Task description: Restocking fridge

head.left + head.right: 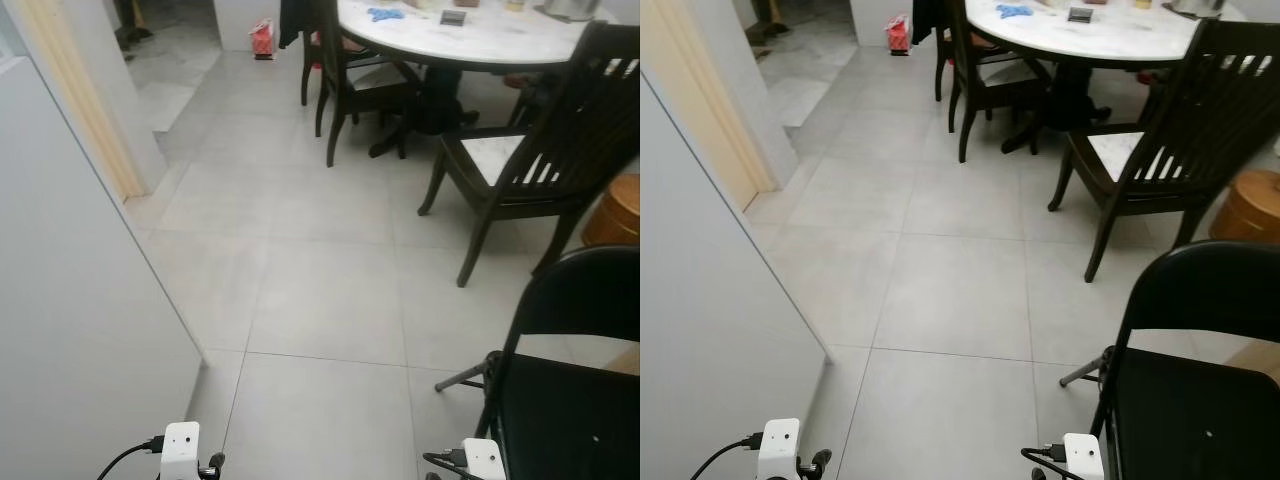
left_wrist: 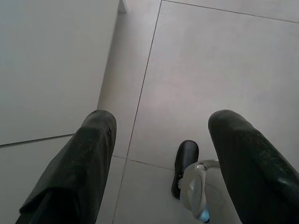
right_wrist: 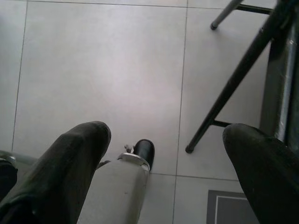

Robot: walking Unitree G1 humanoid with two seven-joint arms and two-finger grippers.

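1. A broad run of pale grey floor tiles (image 1: 320, 300) lies open ahead, from the robot's feet to the dining set.
2. On the left a flat white panel (image 1: 70, 330), possibly the fridge side or door, borders that open floor; its lower corner ends at the tiles. It is plain and unmarked, with no handle visible.
3. Beyond it a cream door frame (image 1: 75, 95) leads to another tiled room.
4. On the right a black folding chair (image 1: 570, 380) stands close by, its legs on the tiles.
5. Further off, dark wooden chairs (image 1: 530, 160) surround a round white-topped table (image 1: 460, 40), narrowing the way on that side.
6. The left gripper (image 2: 161, 140) hangs low beside the white panel, fingers spread apart, gripping nothing; a black robot foot (image 2: 185, 163) shows below.
7. The right gripper (image 3: 163, 149) hangs over the tiles near the folding chair's legs, fingers apart and empty.
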